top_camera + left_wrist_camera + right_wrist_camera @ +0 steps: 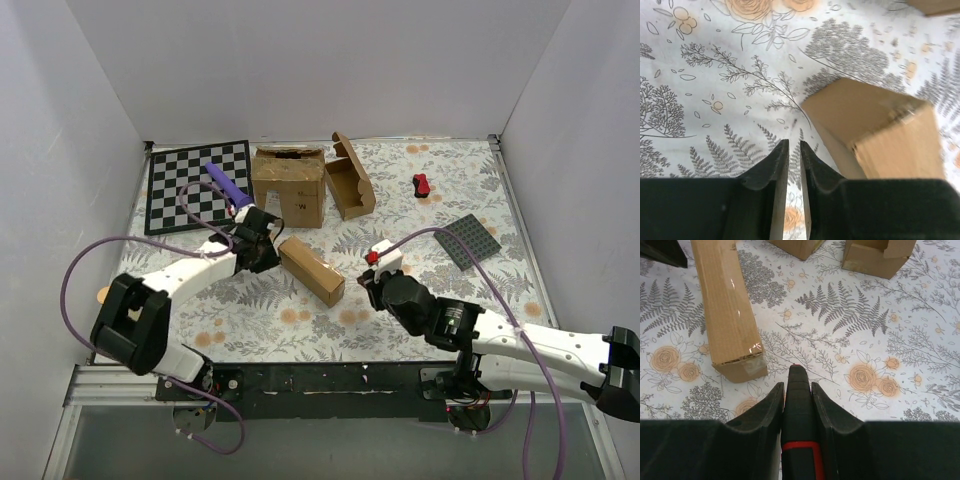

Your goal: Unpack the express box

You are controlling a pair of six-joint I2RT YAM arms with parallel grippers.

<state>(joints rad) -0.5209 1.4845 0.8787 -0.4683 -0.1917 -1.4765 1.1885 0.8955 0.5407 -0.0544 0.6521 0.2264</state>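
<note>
Box sealed, unpacking not yet begun.
The box (311,271) lies taped shut on the tabletop (450,190), just on the arms' side of the carton (290,185). The left end effector (794,150) is clenched and empty, while the right end effector (797,390) grasps a black tool (799,430). Opening and emptying remain.

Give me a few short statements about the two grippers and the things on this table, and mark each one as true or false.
1. The right gripper is shut on a black tool with a red band. True.
2. A purple stick-shaped object lies on the black-and-white chessboard. True.
3. The closed brown cardboard box lies on the chessboard. False: it lies on the floral table cover, between the two grippers.
4. The left gripper is clamped on that box. False: its fingers are almost together with nothing between them, and the box lies beside them.
</note>
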